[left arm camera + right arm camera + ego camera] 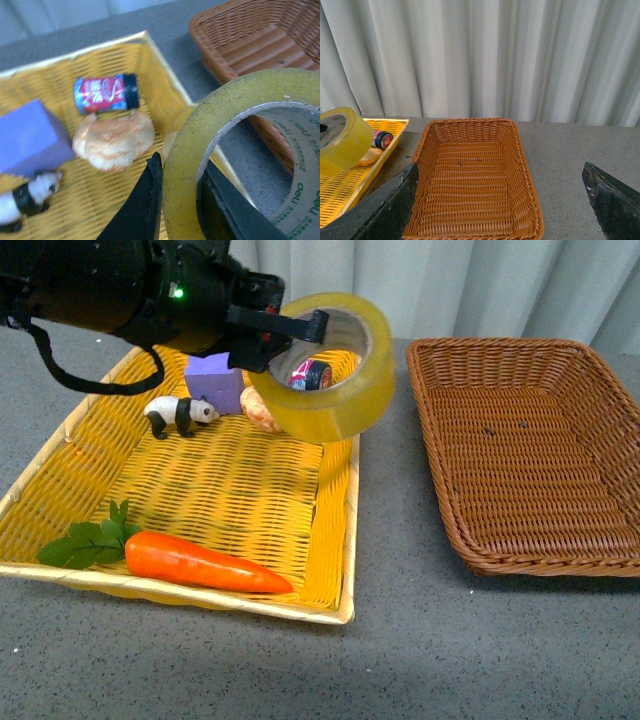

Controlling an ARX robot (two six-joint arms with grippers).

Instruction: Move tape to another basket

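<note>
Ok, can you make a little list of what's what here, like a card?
tape: in the air over the yellow basket's far right corner
left end effector: shut on the tape's wall, one finger inside the ring
right end effector: open, holding nothing
brown basket: right of the yellow one, no tape in it yet
in yellow basket: carrot, panda, purple block, bun, can

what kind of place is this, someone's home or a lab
Likely a staged robot test bench, not a home: grey tabletop, plain pale curtain behind, and a yellow basket of props like a toy panda and carrot.
</note>
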